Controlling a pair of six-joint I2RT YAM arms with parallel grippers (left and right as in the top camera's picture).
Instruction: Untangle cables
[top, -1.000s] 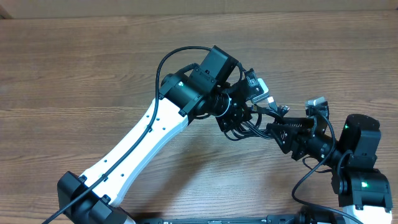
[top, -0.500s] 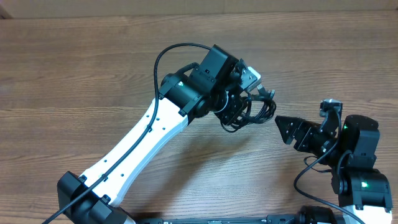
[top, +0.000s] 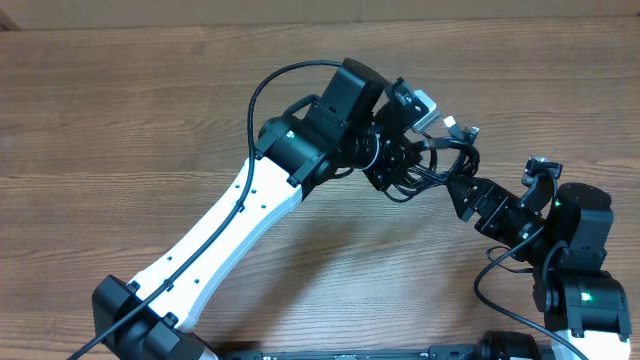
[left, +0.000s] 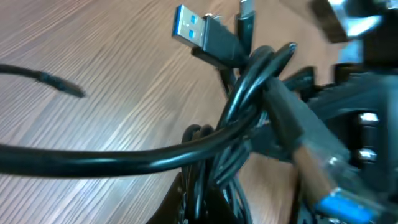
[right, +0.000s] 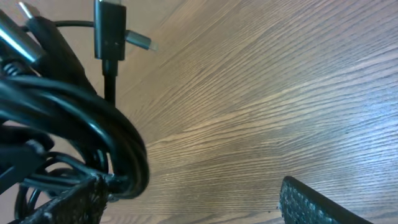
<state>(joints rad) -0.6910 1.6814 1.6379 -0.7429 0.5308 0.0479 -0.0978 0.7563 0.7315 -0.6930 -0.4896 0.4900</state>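
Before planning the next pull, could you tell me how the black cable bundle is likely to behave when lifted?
Probably floppy: the cables curl in loose loops. Likely light, being thin cords. The overlapping strands may snag when pulled.

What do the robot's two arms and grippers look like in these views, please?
The left arm has a long white link with black joints and a thin black wire looping alongside. The right arm is black and blocky, with a small green light. The right gripper has black fingers with rough-textured pads.
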